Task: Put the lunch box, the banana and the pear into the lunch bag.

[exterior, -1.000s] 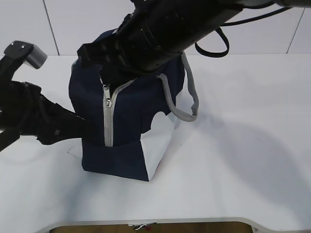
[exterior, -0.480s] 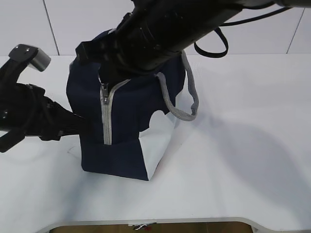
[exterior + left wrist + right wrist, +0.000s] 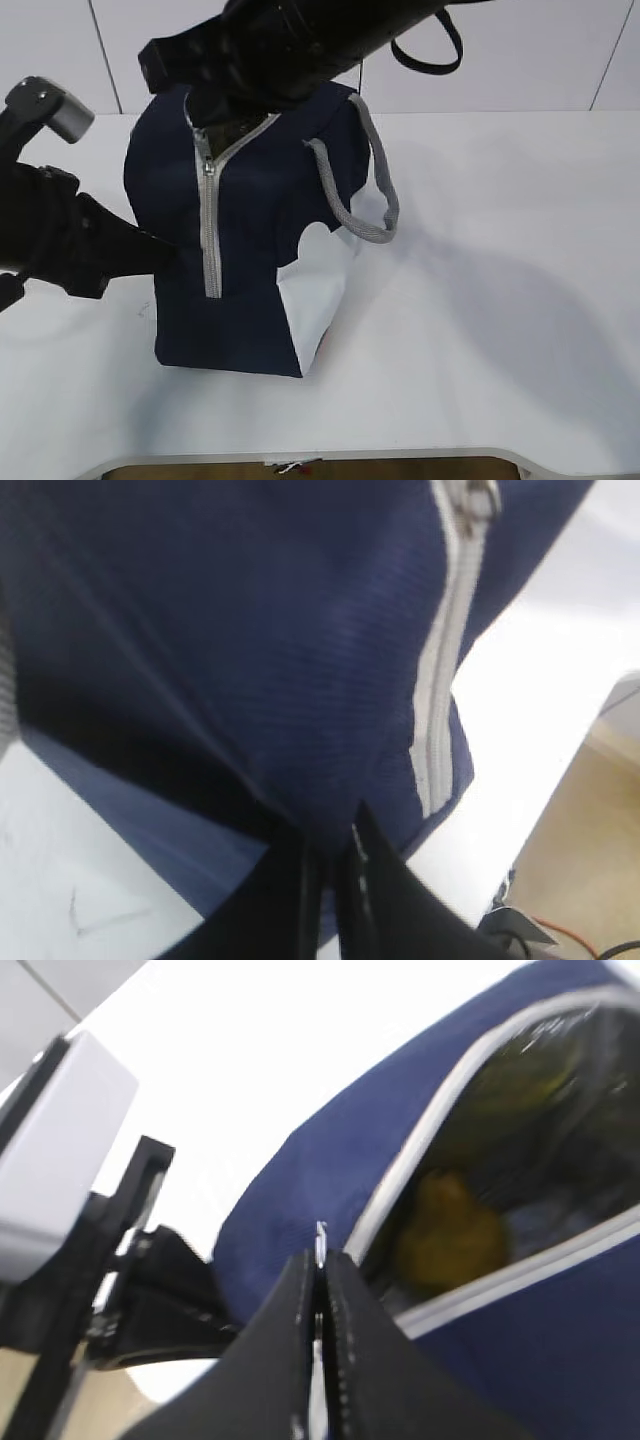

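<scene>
The navy lunch bag [image 3: 250,240] stands upright on the white table, its grey zip [image 3: 210,230] closed up the front and still parted in a V at the top. My right gripper [image 3: 212,118] reaches across over the bag's top; in the right wrist view it [image 3: 320,1290] is shut on the metal zip pull [image 3: 320,1242]. Through the open mouth a yellow fruit [image 3: 445,1232] lies inside; I cannot tell whether it is the banana or the pear. The lunch box is not clearly visible. My left gripper [image 3: 168,262] [image 3: 332,865] is shut on the bag's lower left fabric [image 3: 250,640].
A grey webbing handle [image 3: 368,200] hangs down the bag's right side over the white panel [image 3: 315,300]. The table's front edge [image 3: 320,455] is near. The left arm's camera housing [image 3: 60,1150] sits close beside the right gripper.
My right gripper has risen with the zip pull, and the closed part of the zip now reaches higher. The bag has been drawn taller and slightly left. The left arm has closed its grip.
</scene>
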Controlling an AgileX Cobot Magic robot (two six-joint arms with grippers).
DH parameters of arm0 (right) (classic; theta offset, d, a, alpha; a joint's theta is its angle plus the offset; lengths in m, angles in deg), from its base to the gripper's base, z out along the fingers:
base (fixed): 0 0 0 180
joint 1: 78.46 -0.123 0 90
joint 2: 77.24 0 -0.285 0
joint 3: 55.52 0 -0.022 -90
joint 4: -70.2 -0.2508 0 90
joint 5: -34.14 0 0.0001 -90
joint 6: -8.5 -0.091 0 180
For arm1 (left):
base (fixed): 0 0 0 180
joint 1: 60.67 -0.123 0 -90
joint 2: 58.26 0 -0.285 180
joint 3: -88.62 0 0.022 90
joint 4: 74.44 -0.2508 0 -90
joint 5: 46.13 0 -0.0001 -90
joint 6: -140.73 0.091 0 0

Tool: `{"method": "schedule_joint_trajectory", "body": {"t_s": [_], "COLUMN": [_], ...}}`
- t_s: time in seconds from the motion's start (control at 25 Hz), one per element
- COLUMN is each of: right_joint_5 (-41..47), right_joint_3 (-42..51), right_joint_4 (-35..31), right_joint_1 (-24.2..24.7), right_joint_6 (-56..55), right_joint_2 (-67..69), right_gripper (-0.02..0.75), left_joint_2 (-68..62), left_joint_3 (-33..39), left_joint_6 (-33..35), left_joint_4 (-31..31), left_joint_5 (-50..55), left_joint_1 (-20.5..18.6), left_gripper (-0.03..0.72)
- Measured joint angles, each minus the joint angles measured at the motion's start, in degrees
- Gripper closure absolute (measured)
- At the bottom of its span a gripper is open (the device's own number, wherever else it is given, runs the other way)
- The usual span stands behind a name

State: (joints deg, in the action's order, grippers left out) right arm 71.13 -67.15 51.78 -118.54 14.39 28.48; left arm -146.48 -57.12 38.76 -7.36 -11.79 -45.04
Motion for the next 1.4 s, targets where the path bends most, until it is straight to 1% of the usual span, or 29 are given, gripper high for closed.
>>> {"method": "schedule_joint_trajectory", "body": {"t_s": [0.12, 0.36, 0.52, 0.68, 0.8, 0.96, 1.2, 1.32, 1.4], "right_joint_5": [0.1, 0.2, 3.4, 6.8, 6.6, 5.1, 2.0, 1.8, 1.7], "right_joint_3": [-1.2, -1.4, -1.6, -1.8, -1.8, -2.2, -3.2, -4.4, -4.7], "right_joint_4": [2.7, 3.4, 1.2, -2.7, -4.6, -4.7, -1.8, 1.2, 4.3], "right_joint_1": [0.0, 0.0, 0.0, 0.0, 0.0, 0.0, 0.0, 0.0, 0.0], "right_joint_6": [0.3, 0.4, 0.4, 2.5, 4.6, 6.4, 7.6, 7.8, 7.8], "right_joint_2": [0.0, 0.0, -0.3, -0.5, -0.5, -0.5, -0.5, -0.5, -0.5], "right_gripper": [0.725, 0.725, 0.725, 0.725, 0.725, 0.725, 0.725, 0.725, 0.725], "left_joint_2": [1.6, 4.0, 4.2, 4.2, 4.2, 4.2, 4.4, 4.4, 4.4], "left_joint_3": [0.0, 0.3, 0.4, 0.5, 0.5, 0.5, 0.5, 0.5, 0.5], "left_joint_6": [0.0, -0.5, -0.6, -0.6, -0.6, -0.7, -0.7, -0.7, -0.7], "left_joint_4": [-2.2, -5.5, -6.0, -5.6, -5.6, -5.9, -8.0, -8.4, -8.4], "left_joint_5": [0.4, -1.0, -3.2, -7.7, -7.7, -6.0, -5.3, -5.2, -5.2], "left_joint_1": [0.0, 0.0, 0.0, 0.0, 0.0, 0.0, 0.0, 0.0, 0.0], "left_gripper": [0.69, 0.691, 0.692, 0.692, 0.692, 0.692, 0.693, 0.693, 0.693]}}
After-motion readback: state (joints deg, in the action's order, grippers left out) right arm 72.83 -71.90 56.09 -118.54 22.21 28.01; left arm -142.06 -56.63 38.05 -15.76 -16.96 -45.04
